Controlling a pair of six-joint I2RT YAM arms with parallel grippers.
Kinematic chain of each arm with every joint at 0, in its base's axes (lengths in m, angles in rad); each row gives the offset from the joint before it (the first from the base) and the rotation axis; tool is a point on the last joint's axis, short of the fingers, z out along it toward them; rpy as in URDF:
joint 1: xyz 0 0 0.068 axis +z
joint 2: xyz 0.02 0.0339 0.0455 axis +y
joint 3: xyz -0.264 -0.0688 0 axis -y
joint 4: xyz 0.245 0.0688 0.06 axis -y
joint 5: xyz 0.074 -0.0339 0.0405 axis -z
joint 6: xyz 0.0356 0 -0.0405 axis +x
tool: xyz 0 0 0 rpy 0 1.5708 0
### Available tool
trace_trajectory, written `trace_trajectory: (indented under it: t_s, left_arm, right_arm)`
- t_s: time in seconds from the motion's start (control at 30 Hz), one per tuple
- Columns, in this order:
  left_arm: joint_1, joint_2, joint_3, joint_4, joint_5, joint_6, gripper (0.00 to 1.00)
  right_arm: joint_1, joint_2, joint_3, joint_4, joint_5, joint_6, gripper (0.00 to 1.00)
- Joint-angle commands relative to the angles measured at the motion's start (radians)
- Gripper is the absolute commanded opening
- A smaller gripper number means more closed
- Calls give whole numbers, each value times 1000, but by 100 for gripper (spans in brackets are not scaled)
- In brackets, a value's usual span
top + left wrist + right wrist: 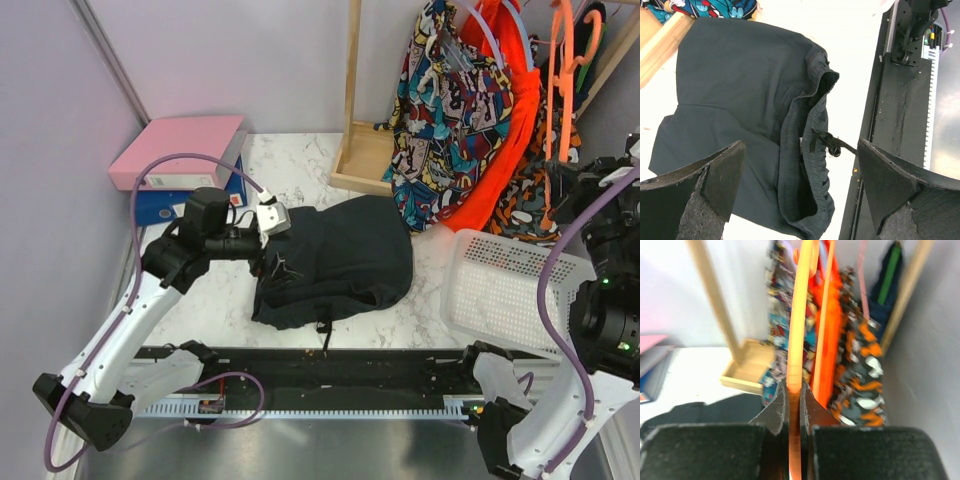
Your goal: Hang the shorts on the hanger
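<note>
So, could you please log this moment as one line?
left hand open over shorts | right hand shut on hanger | shorts on table

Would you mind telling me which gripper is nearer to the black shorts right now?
Left. The left gripper hovers open over the waistband of the black shorts, while the right gripper is off to the right by the clothes rack, shut on the orange hanger.

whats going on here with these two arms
The right gripper is shut on the thin orange hanger, holding it near the hanging clothes. The left gripper hovers wide open over the black shorts, which lie crumpled on the table. The shorts are not on the hanger yet.
</note>
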Motion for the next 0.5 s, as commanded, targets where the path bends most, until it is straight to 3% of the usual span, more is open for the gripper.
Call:
trace_trajectory:
  t_s: [0.0,0.03,0.13,0.17,0.2,0.3,0.4,0.47]
  left_arm:
    - [-2,-60,-43,40,0,-88,99]
    - [-1,-89,-54,82,-15,-115,99]
    - [21,-167,-120,228,-90,-276,99]
    - [38,-202,-151,279,-94,-330,99]
    - [71,-236,-218,326,-94,-447,99]
    - [104,-350,-313,460,-156,-576,100]
    - [134,-365,-286,407,-212,-533,100]
    - [170,-350,-251,358,-174,-486,100]
  right_arm:
    - [-2,61,42,86,-227,95,0]
    - [0,74,34,106,-376,114,0]
    - [0,135,9,189,-585,204,0]
    - [-2,153,-4,215,-726,233,0]
    - [0,187,-15,277,-788,265,0]
    - [1,224,-67,364,-934,332,0]
    - [3,233,-150,372,-1003,301,0]
    - [42,236,-240,372,-1014,284,0]
